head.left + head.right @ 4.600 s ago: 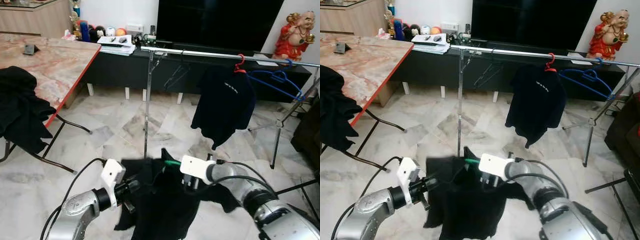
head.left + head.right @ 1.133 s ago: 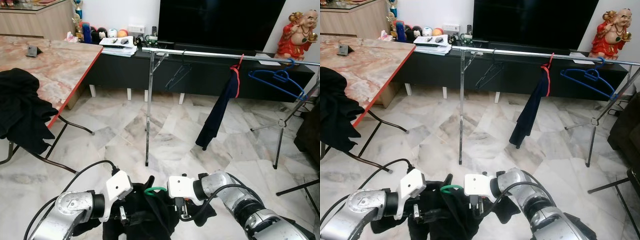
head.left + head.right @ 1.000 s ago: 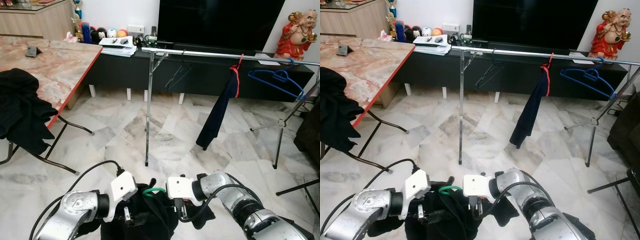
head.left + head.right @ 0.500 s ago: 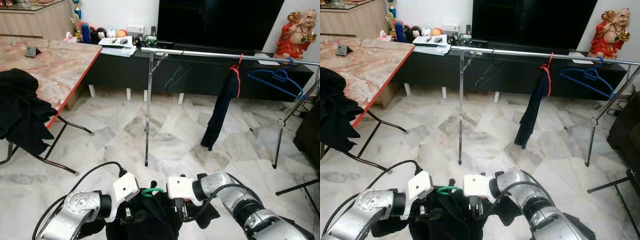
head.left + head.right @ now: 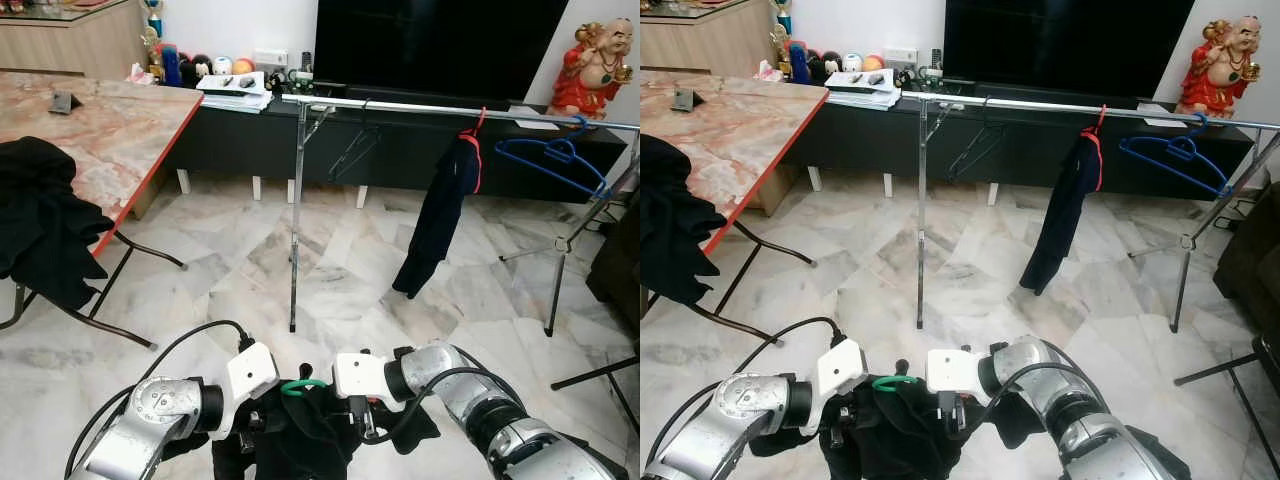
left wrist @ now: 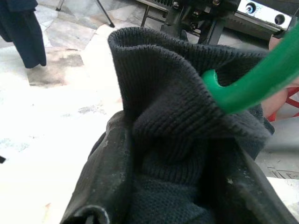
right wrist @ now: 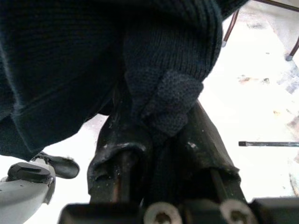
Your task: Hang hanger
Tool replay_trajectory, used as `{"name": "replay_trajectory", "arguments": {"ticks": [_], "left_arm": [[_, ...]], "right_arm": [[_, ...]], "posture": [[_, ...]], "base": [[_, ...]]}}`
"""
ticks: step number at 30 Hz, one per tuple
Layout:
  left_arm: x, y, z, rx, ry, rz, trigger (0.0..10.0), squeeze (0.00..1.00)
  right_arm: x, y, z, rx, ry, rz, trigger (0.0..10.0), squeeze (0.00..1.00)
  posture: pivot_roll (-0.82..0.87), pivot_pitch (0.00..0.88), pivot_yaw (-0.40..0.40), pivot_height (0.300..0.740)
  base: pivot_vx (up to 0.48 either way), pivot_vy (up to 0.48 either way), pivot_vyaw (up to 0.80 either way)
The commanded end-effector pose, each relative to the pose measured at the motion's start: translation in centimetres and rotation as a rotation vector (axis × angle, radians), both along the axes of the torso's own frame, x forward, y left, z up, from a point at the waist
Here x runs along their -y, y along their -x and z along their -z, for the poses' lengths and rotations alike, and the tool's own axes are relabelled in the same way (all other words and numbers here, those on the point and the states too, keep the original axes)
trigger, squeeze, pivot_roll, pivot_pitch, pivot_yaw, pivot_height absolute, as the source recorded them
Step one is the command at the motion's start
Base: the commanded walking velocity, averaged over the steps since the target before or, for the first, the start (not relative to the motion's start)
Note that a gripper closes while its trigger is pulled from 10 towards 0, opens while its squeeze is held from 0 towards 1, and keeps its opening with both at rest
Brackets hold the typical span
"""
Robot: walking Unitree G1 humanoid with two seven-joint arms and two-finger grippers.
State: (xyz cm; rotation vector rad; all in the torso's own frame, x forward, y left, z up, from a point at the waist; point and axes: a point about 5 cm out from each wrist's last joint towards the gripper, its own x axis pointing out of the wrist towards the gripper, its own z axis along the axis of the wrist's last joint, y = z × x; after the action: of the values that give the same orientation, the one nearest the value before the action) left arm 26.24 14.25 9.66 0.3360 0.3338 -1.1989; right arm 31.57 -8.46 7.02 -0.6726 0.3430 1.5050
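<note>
Item: black knitted garment on a green plastic hanger, held low before us, well short of the silver metal clothes rail.

Left gripper: its fingers are pressed onto a fold of the knit just below the hanger's green hook, as the left wrist view shows.

Right gripper: its two black fingers pinch a bunched fold of the same garment.

Also on the rail: a dark shirt on a red hanger, a blue plastic hanger and a thin black wire hanger. Another black garment is draped over the edge of the marble-topped table.

Step in hand, as we judge it: working the garment around the hanger; hanging is not yet done. The next move calls for raising the hook above the bar, probably in the free stretch between the wire hanger and the dark shirt, and lowering it on.

Change: a few seconds ago we held the garment higher and spread wide; now it is bunched between both grippers. The dark shirt, then face-on, now hangs edge-on.
</note>
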Motion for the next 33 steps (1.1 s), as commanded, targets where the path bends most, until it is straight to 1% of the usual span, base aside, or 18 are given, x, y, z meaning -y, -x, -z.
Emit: {"name": "replay_trajectory", "arguments": {"ticks": [1, 7, 17, 23, 24, 25, 26, 28, 33], "left_arm": [[0.81, 0.50, 0.67, -0.026, -0.009, 0.052, 0.0, 0.00], [0.83, 0.47, 0.80, -0.028, -0.022, 0.058, 0.0, 0.00], [1.00, 0.47, 0.86, -0.032, -0.019, 0.061, 0.0, 0.00], [1.13, 0.40, 0.94, -0.031, -0.017, 0.059, 0.0, 0.00], [1.14, 0.38, 0.94, -0.029, -0.017, 0.057, 0.0, 0.00], [1.15, 0.33, 0.92, -0.026, -0.017, 0.054, 0.0, 0.00], [1.15, 0.24, 0.89, -0.020, -0.015, 0.047, 0.0, 0.00], [1.12, 0.00, 0.86, -0.009, -0.014, 0.031, 0.0, 0.00], [0.99, -0.43, 1.00, 0.007, -0.022, 0.003, 0.0, 0.00]], "right_arm": [[-0.90, -1.19, -2.28, 0.072, -0.083, 0.002, 0.0, 0.00], [-0.96, -1.39, -2.53, 0.083, -0.085, 0.010, 0.0, 0.00], [-1.03, -1.48, -2.67, 0.091, -0.088, 0.014, 0.0, 0.00], [-1.01, -1.75, -2.80, 0.117, -0.078, 0.035, 0.0, 0.00], [-1.01, -1.78, -2.80, 0.118, -0.076, 0.038, 1.9, 0.00], [-1.01, -1.83, -2.82, 0.119, -0.078, 0.046, 7.3, 0.00], [-1.04, -1.88, -2.85, 0.114, -0.081, 0.053, 10.0, 0.00], [-1.12, -1.90, -2.90, 0.100, -0.086, 0.055, 10.0, 1.00], [-1.15, -1.97, -3.08, 0.093, -0.091, 0.051, 10.0, 1.00]], "posture": [[0.09, 0.042, -0.099, 0.740], [0.09, 0.044, -0.098, 0.740], [0.08, 0.044, -0.100, 0.740], [0.08, 0.043, -0.102, 0.740], [0.08, 0.043, -0.103, 0.740], [0.08, 0.043, -0.103, 0.740], [0.08, 0.043, -0.103, 0.740], [0.08, 0.041, -0.104, 0.740], [0.08, 0.039, -0.106, 0.740]], "base": [[0.000, 0.000, 0.00], [0.000, 0.000, 0.00], [0.000, 0.000, 0.00], [0.000, 0.000, 0.00], [0.000, 0.000, 0.00], [0.000, 0.000, 0.00], [0.000, 0.000, 0.00], [0.000, 0.000, 0.00], [0.000, 0.000, 0.00]]}}
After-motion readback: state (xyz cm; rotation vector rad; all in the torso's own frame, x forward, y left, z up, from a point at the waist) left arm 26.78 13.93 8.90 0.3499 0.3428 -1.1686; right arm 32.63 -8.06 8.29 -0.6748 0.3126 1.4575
